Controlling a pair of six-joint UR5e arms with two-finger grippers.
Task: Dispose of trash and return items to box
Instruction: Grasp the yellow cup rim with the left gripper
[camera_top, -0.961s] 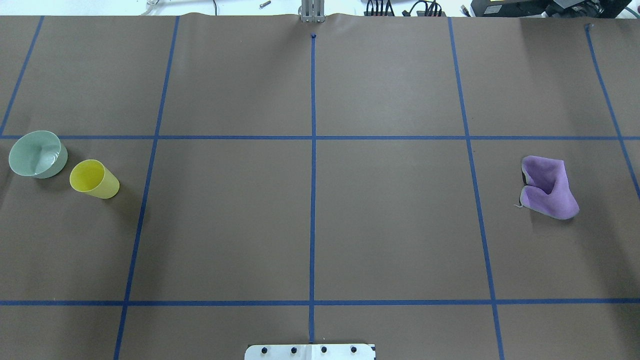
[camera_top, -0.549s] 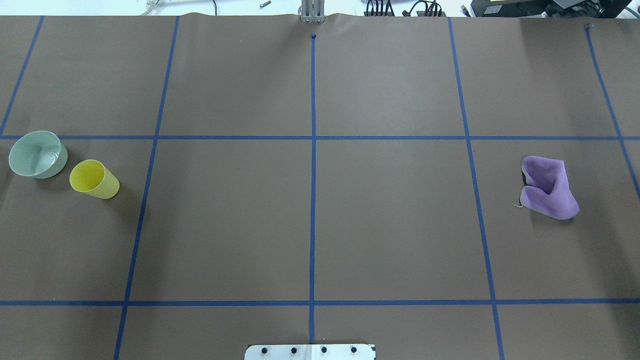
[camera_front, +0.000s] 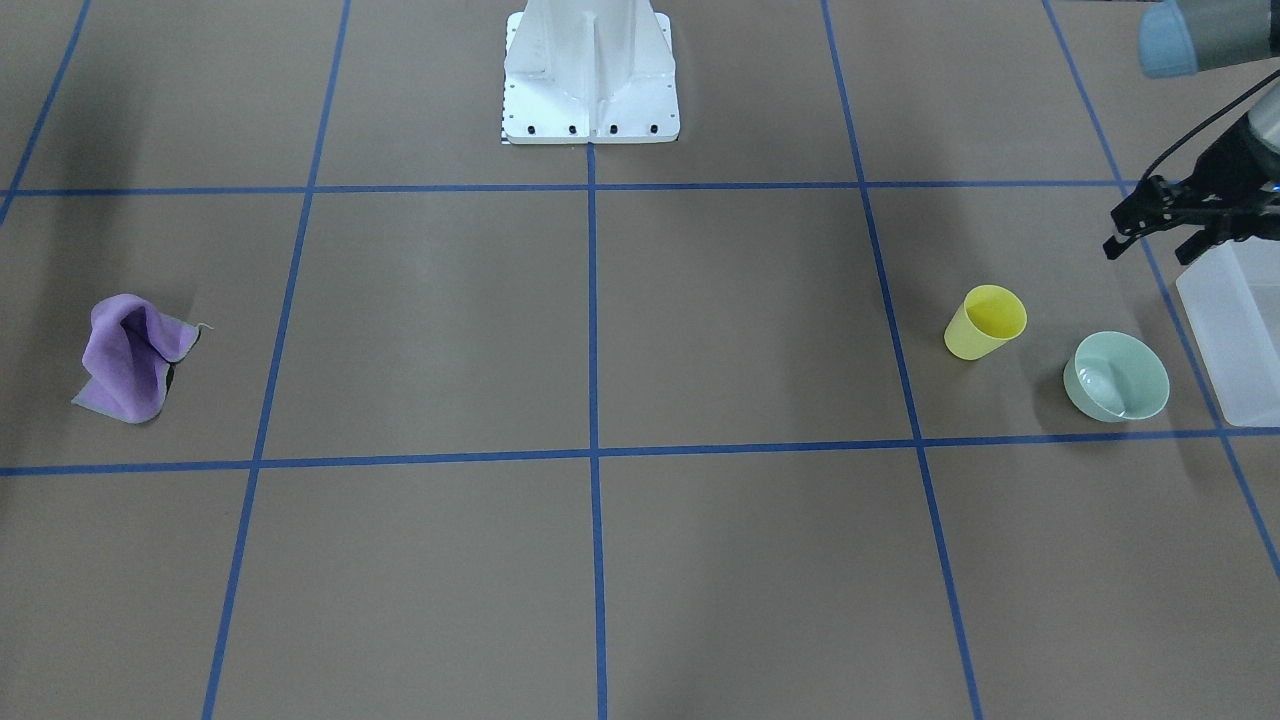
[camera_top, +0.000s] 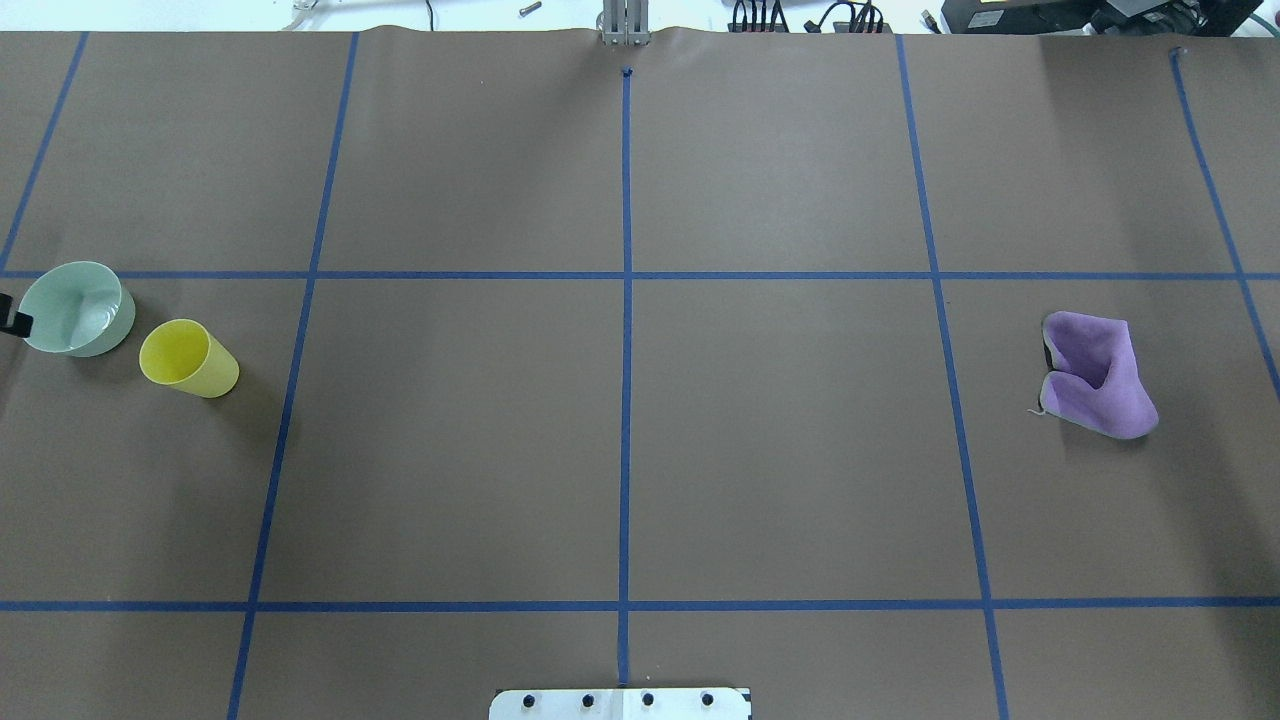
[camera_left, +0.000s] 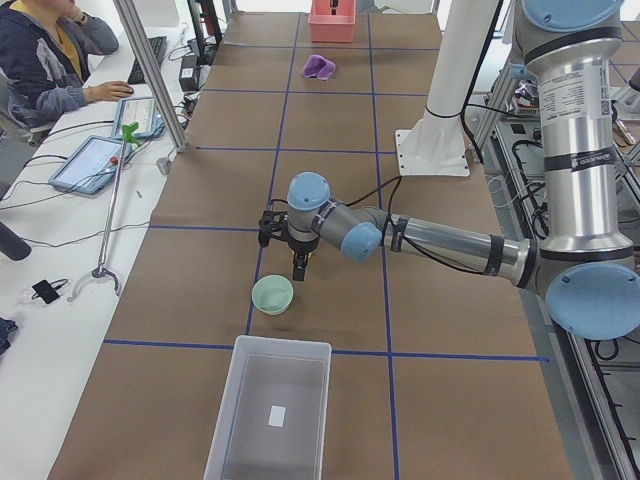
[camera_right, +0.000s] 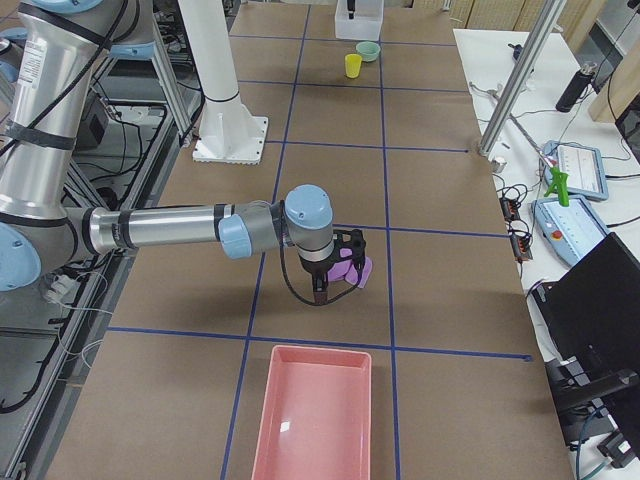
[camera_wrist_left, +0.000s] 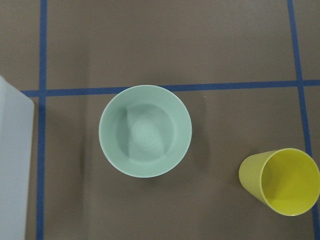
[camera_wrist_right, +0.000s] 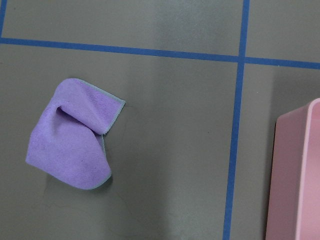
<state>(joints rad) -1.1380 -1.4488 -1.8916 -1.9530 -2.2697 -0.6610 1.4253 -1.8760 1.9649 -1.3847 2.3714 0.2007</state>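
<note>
Near bowl (camera_left: 272, 294), left jaws apart (empty)

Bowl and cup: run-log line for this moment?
bowl: upright on table | cup: upright beside it | left end effector: above bowl | box: empty

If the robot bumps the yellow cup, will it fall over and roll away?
Probably, yes. The yellow cup stands upright on a base narrower than its mouth, so a push near the rim could tip it. It looks empty and thin, so it is likely light. Once down, its round, tapered side would probably roll in a curve.
</note>
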